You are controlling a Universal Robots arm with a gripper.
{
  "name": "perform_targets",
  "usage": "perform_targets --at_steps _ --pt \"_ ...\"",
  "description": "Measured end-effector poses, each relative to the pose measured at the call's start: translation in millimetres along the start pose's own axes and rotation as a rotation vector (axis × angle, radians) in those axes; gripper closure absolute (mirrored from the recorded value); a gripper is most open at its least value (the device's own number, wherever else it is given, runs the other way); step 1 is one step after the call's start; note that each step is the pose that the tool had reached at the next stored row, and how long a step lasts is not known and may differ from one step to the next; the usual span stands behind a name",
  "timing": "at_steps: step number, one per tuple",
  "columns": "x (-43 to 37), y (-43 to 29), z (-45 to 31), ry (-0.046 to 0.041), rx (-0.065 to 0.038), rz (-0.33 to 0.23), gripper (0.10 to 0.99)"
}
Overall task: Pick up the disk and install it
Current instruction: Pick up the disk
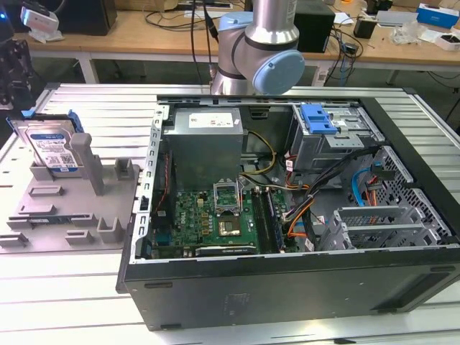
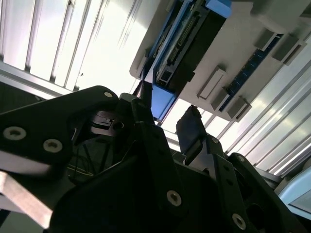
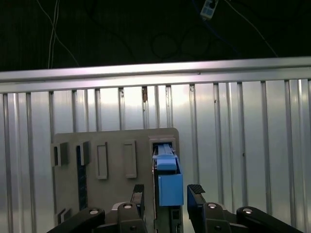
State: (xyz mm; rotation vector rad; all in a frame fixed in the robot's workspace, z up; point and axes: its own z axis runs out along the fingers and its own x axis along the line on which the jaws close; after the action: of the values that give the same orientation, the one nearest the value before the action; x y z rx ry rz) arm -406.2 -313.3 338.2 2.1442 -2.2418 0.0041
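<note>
Hovering spread-fingered, the gripper [image 3: 166, 194] pinches nothing; the disk [image 3: 165, 165] sits between its fingers [image 3: 195, 194]. It stands on edge in a holder [image 3: 114, 145], seemingly to present both faces.

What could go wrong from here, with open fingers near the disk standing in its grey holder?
In the first wrist view the disk lies closer to one of the fingers than the other; closing may shove it askew in the grey holder. It stands on edge, so it could tip.
</note>
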Motion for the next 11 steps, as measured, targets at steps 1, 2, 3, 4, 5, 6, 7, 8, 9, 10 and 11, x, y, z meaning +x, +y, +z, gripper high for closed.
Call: perform_targets --at_steps 1,2,3,4,5,6,7,8,9,10,11 --pt "0.0 0.0 0.6 0.0005 0.0 0.0 0.604" --pt "0.0 0.0 1.1 0.0009 0.0 0.0 0.604" --pt "-0.1 -0.1 2.7 0.0023 0.0 0.0 0.604" --pt "-0.1 -0.1 3.5 0.0031 0.0 0.0 0.604" --pt "-0.1 -0.1 4.1 0.0039 0.0 0.0 0.604" --pt "-0.1 -0.1 4.5 0.0044 0.0 0.0 0.604" --pt "-0.2 -0.1 5.1 0.005 0.0 0.0 0.604" --pt "-0.2 -0.1 5.7 0.0056 0.0 0.0 0.604" --pt "-0.2 -0.2 6.3 0.0062 0.0 0.0 0.604" --pt "-0.2 -0.2 6.7 0.0066 0.0 0.0 0.604" --pt "-0.2 -0.2 7.3 0.007 0.0 0.0 0.604"
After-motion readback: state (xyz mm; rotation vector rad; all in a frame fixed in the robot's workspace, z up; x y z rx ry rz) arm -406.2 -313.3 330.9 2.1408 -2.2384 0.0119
